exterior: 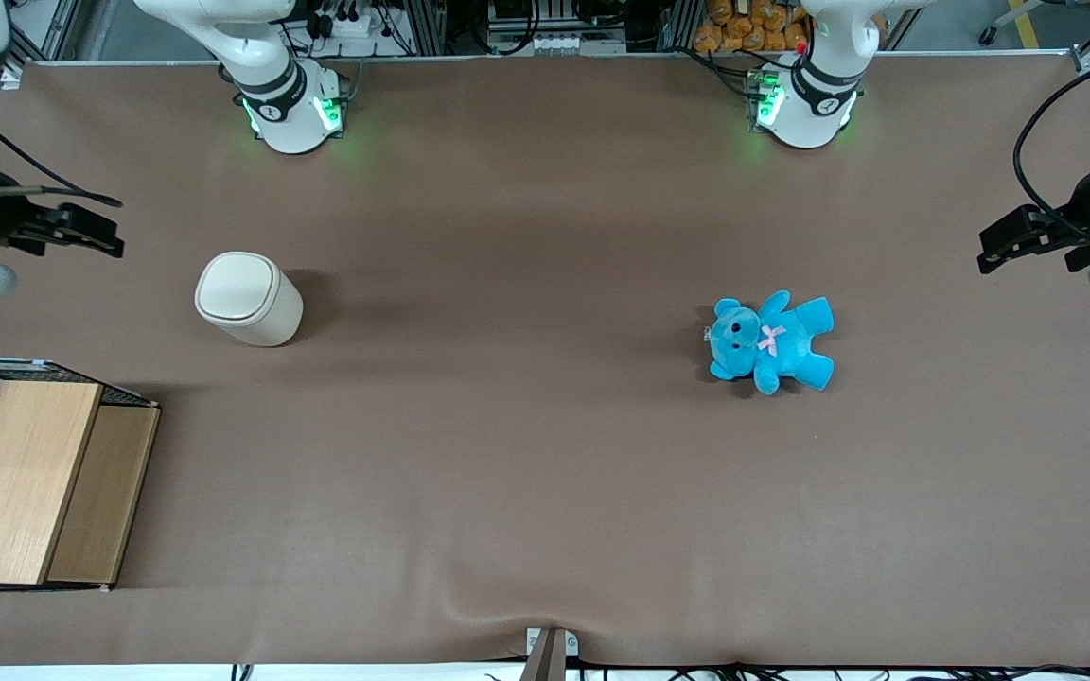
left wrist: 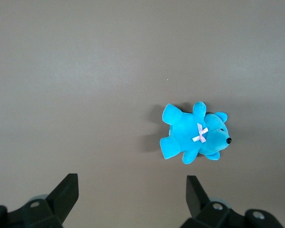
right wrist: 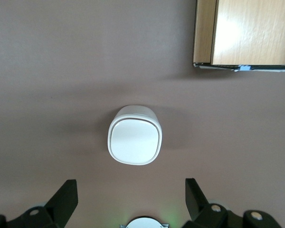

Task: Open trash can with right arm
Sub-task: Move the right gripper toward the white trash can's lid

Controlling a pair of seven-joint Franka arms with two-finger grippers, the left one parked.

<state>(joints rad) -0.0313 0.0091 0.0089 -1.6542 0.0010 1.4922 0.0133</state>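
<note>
The cream-white trash can (exterior: 249, 299) stands upright on the brown table toward the working arm's end, its rounded-square flip lid shut. In the right wrist view the trash can (right wrist: 135, 135) is seen from above, lid flat and closed. My right gripper (exterior: 110, 241) hangs well above the table, off to the side of the can and apart from it. In the right wrist view the gripper (right wrist: 130, 194) is open wide and empty, with both black fingers (right wrist: 66, 195) clear of the can.
A wooden box (exterior: 34, 482) with a wire-mesh side stands nearer the front camera than the can; it also shows in the right wrist view (right wrist: 247, 32). A blue teddy (exterior: 772, 340) lies toward the parked arm's end, and shows in the left wrist view (left wrist: 194, 137).
</note>
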